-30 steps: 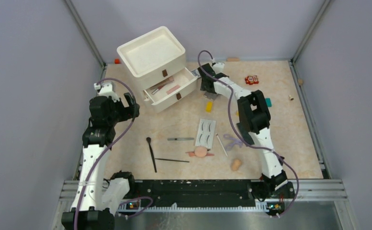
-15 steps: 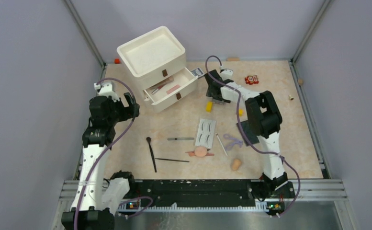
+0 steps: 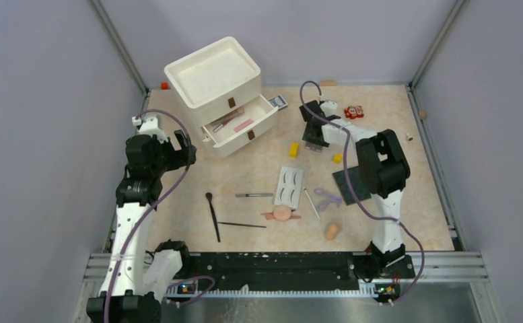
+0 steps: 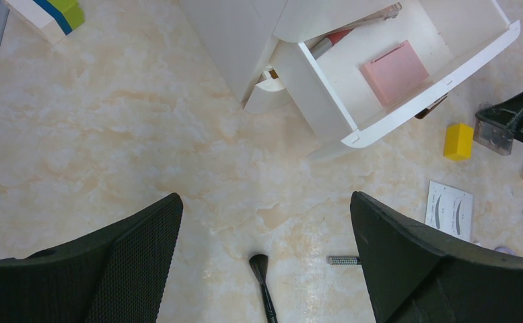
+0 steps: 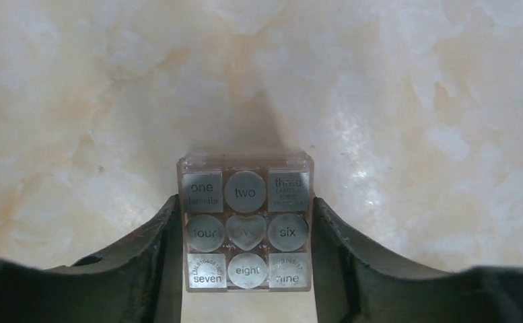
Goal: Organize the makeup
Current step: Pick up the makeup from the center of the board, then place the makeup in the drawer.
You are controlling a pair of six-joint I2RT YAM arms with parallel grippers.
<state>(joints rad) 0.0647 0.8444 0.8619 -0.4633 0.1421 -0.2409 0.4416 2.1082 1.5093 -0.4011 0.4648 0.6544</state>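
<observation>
My right gripper is shut on a small clear eyeshadow palette with nine grey pans, held low over the table right of the drawer unit; the palette also shows in the left wrist view. My left gripper is open and empty, left of the white drawer unit. Its open drawer holds a pink compact. On the table lie a false-eyelash card, a black brush, a pencil, a peach puff, a sponge and a purple curler.
Yellow blocks lie near my right gripper. A dark flat square lies under the right arm. A small patterned box sits behind the open drawer, and a red item at the back right. Walls enclose the table.
My right gripper has moved right, away from the open drawer's end, to the table past the yellow block. The left arm has not moved.
</observation>
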